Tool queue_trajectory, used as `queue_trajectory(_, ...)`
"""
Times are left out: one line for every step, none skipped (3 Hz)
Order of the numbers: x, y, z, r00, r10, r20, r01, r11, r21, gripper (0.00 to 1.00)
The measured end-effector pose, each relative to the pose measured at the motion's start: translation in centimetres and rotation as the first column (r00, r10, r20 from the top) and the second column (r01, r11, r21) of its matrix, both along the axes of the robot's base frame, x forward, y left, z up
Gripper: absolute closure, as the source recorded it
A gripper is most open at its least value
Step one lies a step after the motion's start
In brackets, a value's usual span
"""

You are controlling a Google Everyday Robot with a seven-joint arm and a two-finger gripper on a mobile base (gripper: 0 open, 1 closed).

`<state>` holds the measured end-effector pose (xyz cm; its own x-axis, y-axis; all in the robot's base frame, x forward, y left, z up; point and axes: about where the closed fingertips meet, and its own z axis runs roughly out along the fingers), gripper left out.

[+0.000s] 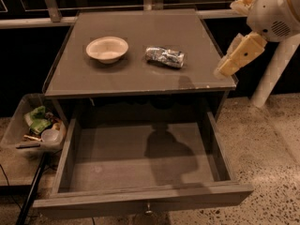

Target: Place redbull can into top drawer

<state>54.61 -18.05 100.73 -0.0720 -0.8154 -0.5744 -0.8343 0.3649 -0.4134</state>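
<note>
The redbull can (164,56), a crinkly silver can with bluish patches, lies on its side on the cabinet top (140,78), right of centre. The top drawer (140,201) is pulled fully open below, its grey-brown floor bare, with a small metal knob (148,210) on its front panel. My gripper (225,68) hangs from the white arm (274,11) at the cabinet top's right edge. It is to the right of the can, well above the surface and apart from the can. It holds nothing that I can see.
A round cream bowl (107,48) stands on the cabinet top left of the can. A clear plastic bin (33,125) of clutter sits low at the left. A white post (272,74) stands on the speckled floor to the right. A dark rod (30,196) leans at the lower left.
</note>
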Motion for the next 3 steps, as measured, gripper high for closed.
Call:
queue_trajectory(0.0, 0.0, 0.0, 1.0000, 0.000, 0.000, 0.000, 1.000, 0.000, 0.00)
queue_trajectory(1.6, 1.7, -0.1, 0.9980, 0.063, -0.004, -0.063, 0.998, 0.020, 0.00)
queue_trajectory(4.6, 4.2, -1.0, 0.9847, 0.172, -0.028, -0.171, 0.985, 0.038, 0.00)
